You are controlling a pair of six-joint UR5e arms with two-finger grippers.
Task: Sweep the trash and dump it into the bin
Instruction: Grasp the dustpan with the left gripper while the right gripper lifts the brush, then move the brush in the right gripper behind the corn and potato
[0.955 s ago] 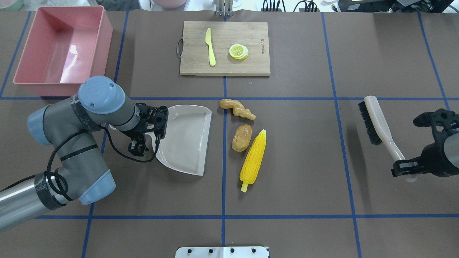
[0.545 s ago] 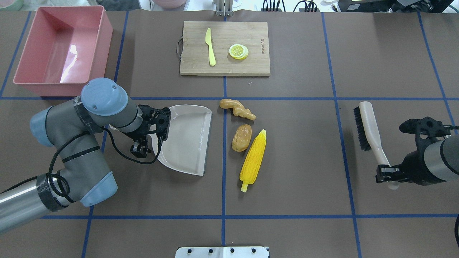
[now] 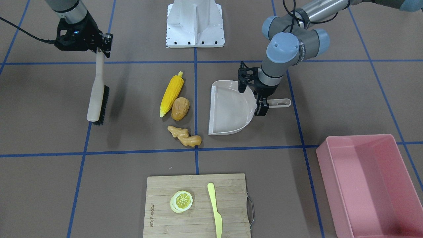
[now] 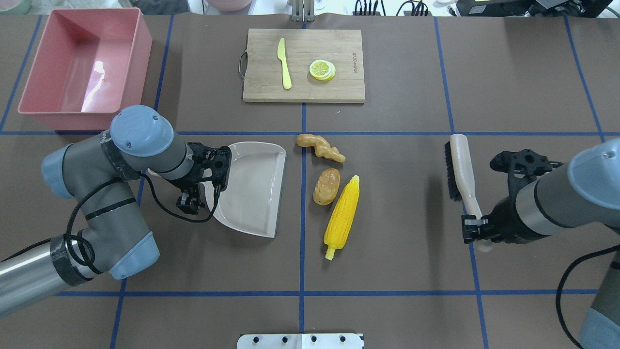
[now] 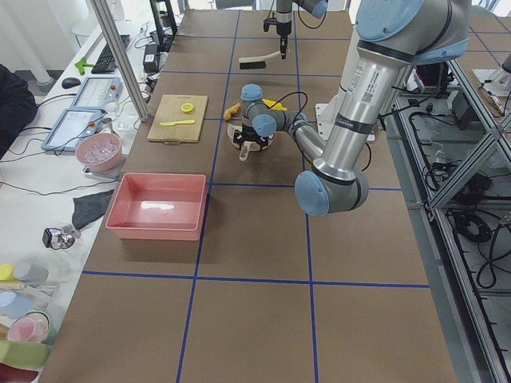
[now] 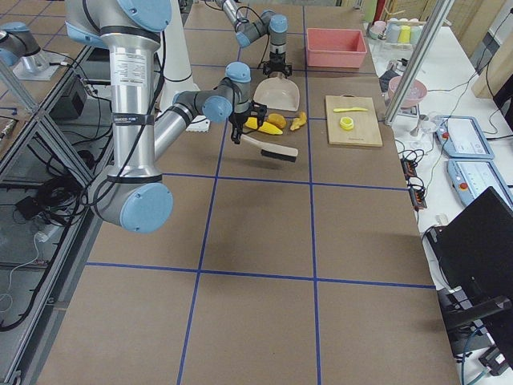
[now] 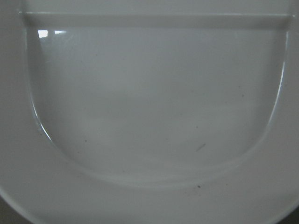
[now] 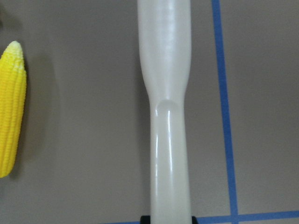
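The left gripper is open at the handle end of the beige dustpan, which lies flat with its open edge towards the trash. The corn cob, the potato and the ginger root lie on the table just beside that edge (the potato seems to touch the corn cob). The right gripper is clamped on the handle of the brush, which hangs above the table with its bristles towards the trash, well apart from it. The pink bin stands at the far left corner
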